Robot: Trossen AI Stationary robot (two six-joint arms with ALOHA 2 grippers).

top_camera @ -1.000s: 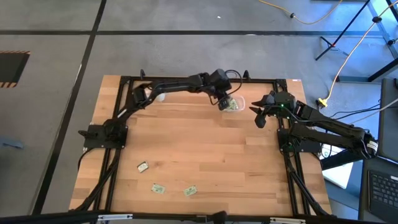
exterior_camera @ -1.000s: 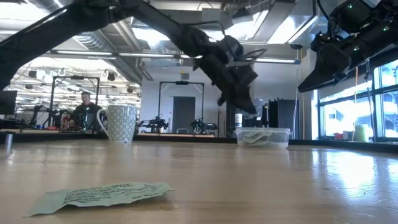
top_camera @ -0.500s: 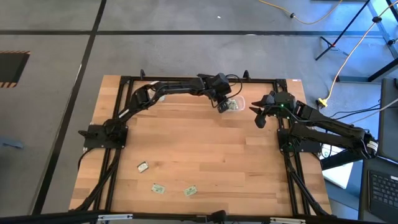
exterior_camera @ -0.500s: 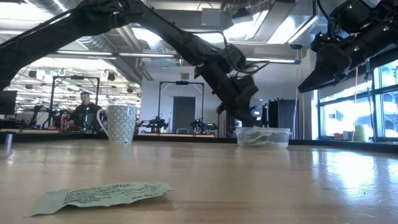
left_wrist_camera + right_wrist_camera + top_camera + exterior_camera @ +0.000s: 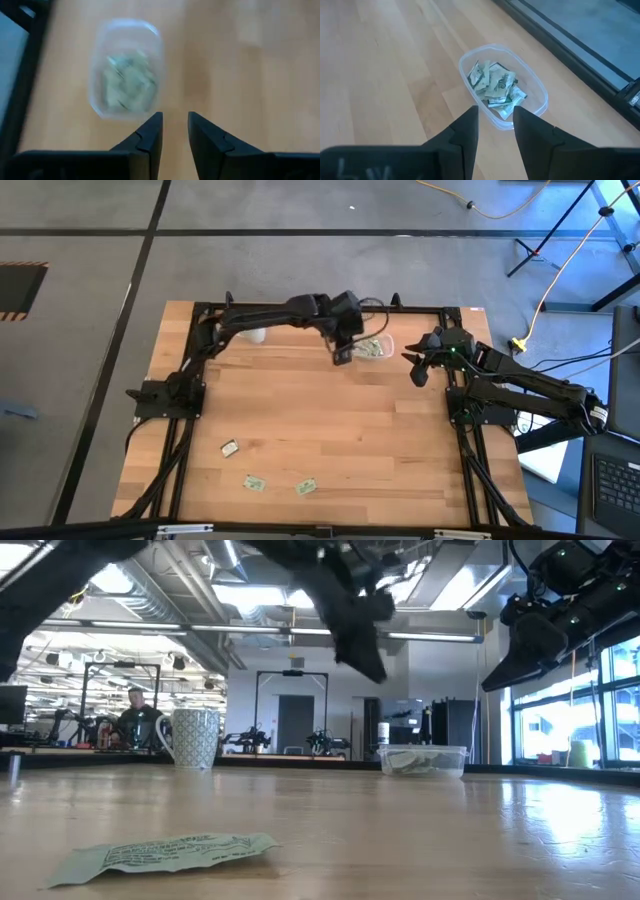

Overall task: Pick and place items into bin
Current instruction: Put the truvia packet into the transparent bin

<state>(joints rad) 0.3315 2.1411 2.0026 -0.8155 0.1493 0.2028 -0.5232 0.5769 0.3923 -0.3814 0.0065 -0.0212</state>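
Most of the job looks done here. The bin [image 5: 373, 348] sits at the far edge of the desk [image 5: 330, 430], around 12 to 1 o'clock from the middle, and the right wrist view shows a decent pile of packets [image 5: 496, 88] already inside it. What's left, as far as I can see: three packets on the near side of the desk, one at about 8 o'clock [image 5: 230, 447] and two more near 7 and 6 o'clock [image 5: 255, 482] [image 5: 306, 486]. The left tool [image 5: 342, 356] hangs in the air just beside the bin on its 9 o'clock side, fingers parted with nothing between them, so it's free for the next pick. The right tool [image 5: 418, 372] waits at roughly 3 o'clock of the bin, also open and empty. The white mug [image 5: 195, 737] isn't part of it.
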